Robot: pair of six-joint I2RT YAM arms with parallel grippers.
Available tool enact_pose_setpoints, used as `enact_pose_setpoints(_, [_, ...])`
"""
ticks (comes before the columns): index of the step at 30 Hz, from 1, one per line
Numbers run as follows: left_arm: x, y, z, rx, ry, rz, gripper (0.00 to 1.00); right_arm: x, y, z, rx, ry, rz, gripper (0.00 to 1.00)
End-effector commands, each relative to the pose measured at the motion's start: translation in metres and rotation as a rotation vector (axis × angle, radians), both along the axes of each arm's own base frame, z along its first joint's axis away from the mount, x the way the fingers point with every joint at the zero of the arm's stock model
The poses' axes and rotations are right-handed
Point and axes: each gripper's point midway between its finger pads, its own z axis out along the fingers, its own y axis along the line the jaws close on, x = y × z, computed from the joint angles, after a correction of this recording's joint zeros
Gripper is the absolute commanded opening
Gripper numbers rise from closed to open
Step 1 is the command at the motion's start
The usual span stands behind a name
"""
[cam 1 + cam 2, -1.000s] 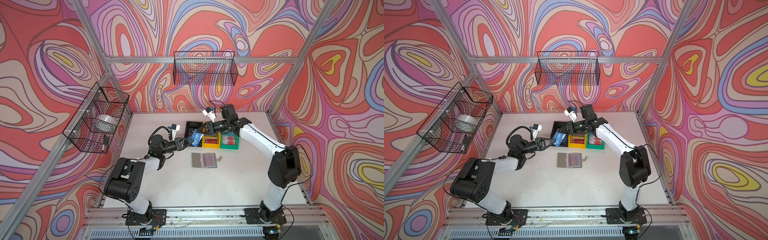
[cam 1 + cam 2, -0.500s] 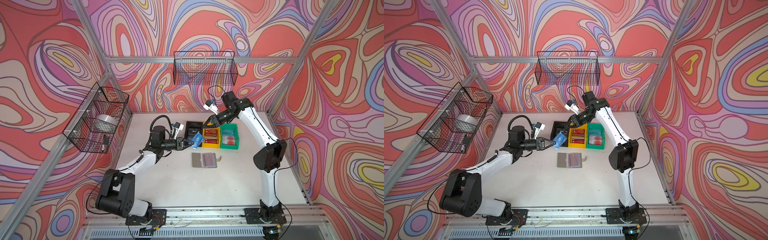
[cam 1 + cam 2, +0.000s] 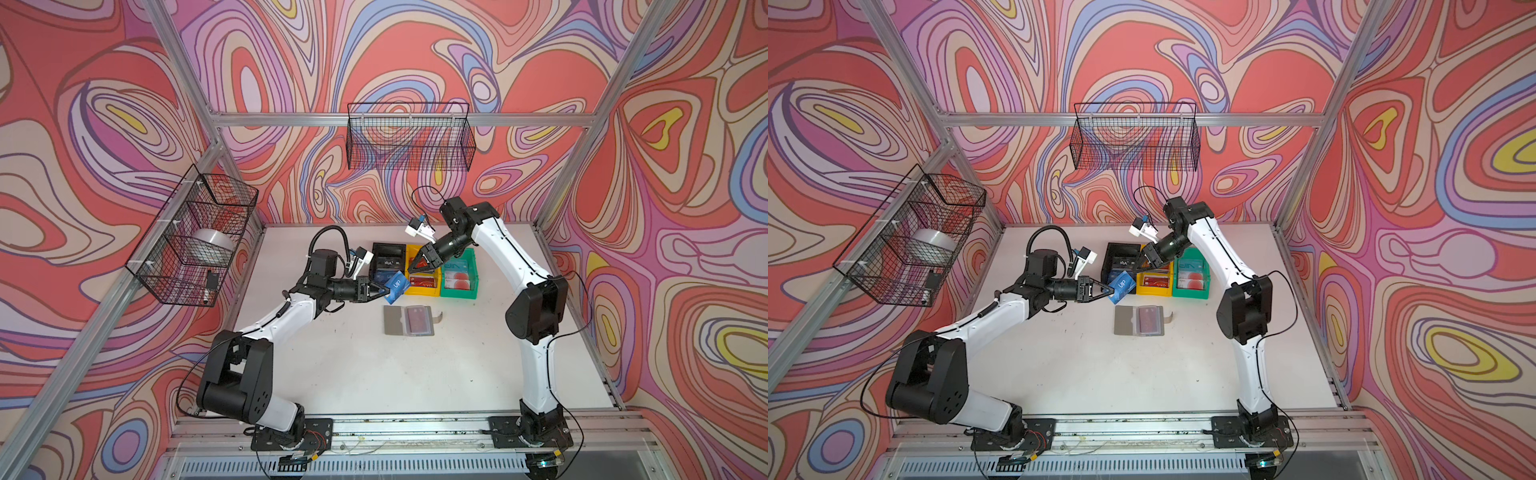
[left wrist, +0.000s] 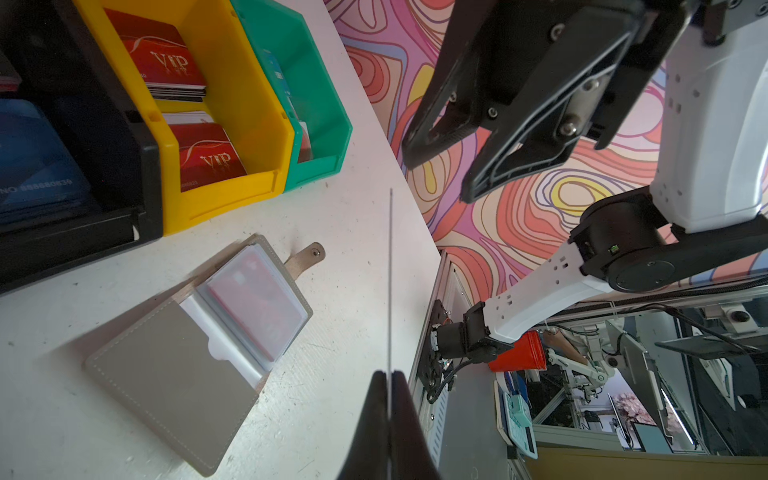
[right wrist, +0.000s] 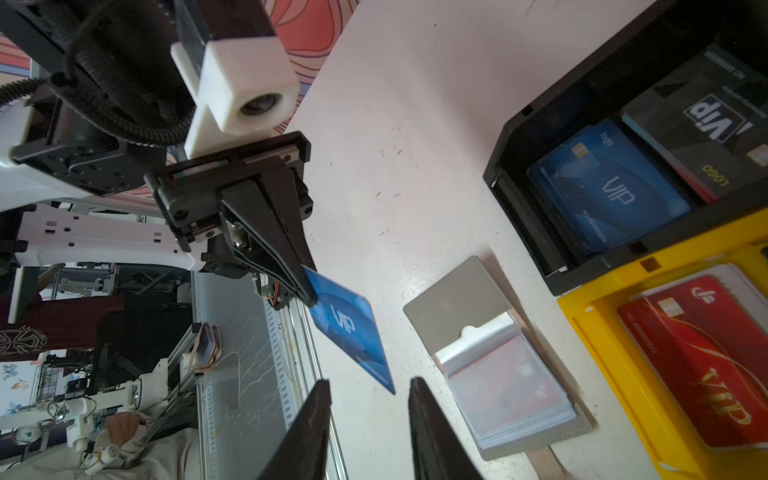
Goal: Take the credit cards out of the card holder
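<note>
Blue card (image 3: 395,286) in left hand (image 3: 384,289), yellow bin (image 3: 422,291) behind card holder (image 3: 395,320)

A robotics lab: test cell of aluminium frame (image 3: 291,119) and swirl-patterned walls (image 3: 415,54).

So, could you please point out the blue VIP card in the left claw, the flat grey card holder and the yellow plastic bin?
blue plastic VIP card (image 5: 351,330): right wrist view, on its face.
flat grey card holder (image 3: 394,321): a top view, on its grey cover.
yellow plastic bin (image 4: 224,208): left wrist view, on its front wall.
</note>
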Motion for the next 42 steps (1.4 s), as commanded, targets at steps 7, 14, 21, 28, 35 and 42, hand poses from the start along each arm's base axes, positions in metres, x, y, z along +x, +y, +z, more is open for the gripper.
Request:
enact_pose_setpoints(7, [0.0,-0.01,0.002,0.01,-0.011,-0.042,0.0,-0.007,0.013,-0.019,0.037,0.069,0.039,0.33])
enact_pose_setpoints(14, [0.001,-0.013,0.007,0.003,-0.017,-0.048,0.0,-0.014,0.025,-0.026,0.042,0.08,0.068,0.31])
enact_pose_setpoints(21, [0.002,-0.013,0.003,0.013,-0.005,-0.044,0.0,-0.016,0.028,-0.028,0.051,0.079,0.071,0.14])
enact_pose_setpoints(28, [0.006,-0.007,-0.004,0.078,0.001,0.017,0.12,-0.022,0.03,-0.025,0.097,0.091,0.081,0.0])
enact_pose_setpoints(35, [0.017,0.013,-0.013,0.12,0.028,0.127,0.24,-0.027,0.034,-0.016,0.167,0.105,0.08,0.0])
enact_pose_setpoints(42, [0.031,0.04,-0.019,0.107,0.063,0.237,0.34,-0.032,0.03,-0.02,0.144,0.114,0.091,0.0])
